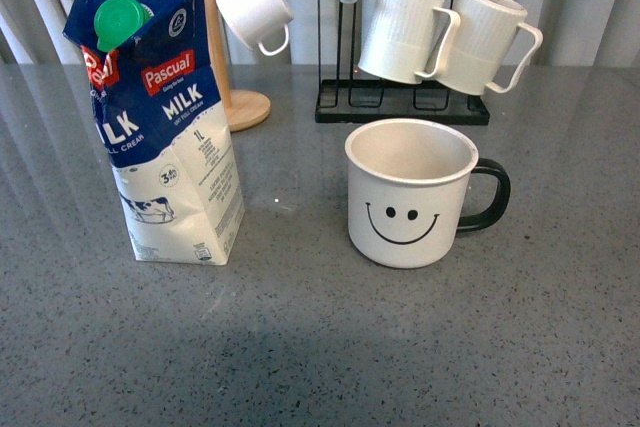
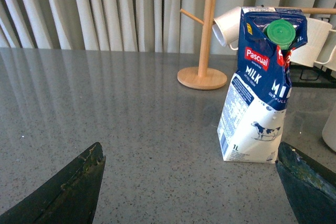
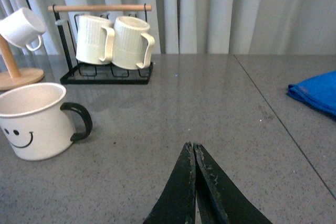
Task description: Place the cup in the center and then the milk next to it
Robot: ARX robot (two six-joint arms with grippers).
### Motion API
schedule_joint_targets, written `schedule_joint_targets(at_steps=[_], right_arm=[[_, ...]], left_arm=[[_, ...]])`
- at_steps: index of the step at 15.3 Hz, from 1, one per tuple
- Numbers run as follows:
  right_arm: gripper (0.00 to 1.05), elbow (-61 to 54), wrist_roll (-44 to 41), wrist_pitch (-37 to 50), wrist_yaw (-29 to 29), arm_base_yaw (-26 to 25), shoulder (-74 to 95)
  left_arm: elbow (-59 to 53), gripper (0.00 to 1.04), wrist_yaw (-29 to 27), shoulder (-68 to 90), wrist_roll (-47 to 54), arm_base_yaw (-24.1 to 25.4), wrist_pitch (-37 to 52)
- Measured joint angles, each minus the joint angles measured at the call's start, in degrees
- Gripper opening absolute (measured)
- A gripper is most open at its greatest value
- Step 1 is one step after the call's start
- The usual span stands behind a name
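Note:
The cup (image 1: 410, 194), a wide white mug with a black smiley face and black handle, stands upright near the middle of the grey table; it also shows as the cup (image 3: 37, 120) in the right wrist view. The milk (image 1: 160, 117), a tall blue-and-white Pascual carton with a green cap, stands upright to the cup's left with a gap between them. In the left wrist view the milk (image 2: 261, 85) is ahead of my open left gripper (image 2: 191, 179), whose fingers are spread wide and empty. My right gripper (image 3: 193, 153) is shut on nothing, apart from the cup. Neither arm appears in the front view.
A black rack (image 1: 400, 102) with a wooden bar holds two ribbed white mugs (image 1: 445, 37) behind the cup. A wooden mug tree (image 1: 235, 97) carries a small white cup (image 1: 255, 9) behind the milk. A blue cloth (image 3: 315, 93) lies far off beside the right gripper.

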Motion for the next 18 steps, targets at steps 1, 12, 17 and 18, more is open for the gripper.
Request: schedule_joint_targets(at_steps=[1, 12, 17, 18], right_arm=[[0.02, 0.0, 0.0, 0.1, 0.0, 0.0, 0.0], [0.15, 0.0, 0.0, 0.0, 0.0, 0.0, 0.0], [0.37, 0.0, 0.0, 0.0, 0.0, 0.0, 0.0], [0.43, 0.0, 0.0, 0.0, 0.0, 0.0, 0.0]], left_arm=[[0.0, 0.98, 0.0, 0.0, 0.0, 0.0, 0.0], [0.0, 0.98, 0.0, 0.0, 0.0, 0.0, 0.0], [0.0, 0.98, 0.0, 0.0, 0.0, 0.0, 0.0], [0.0, 0.98, 0.0, 0.0, 0.0, 0.0, 0.0]])
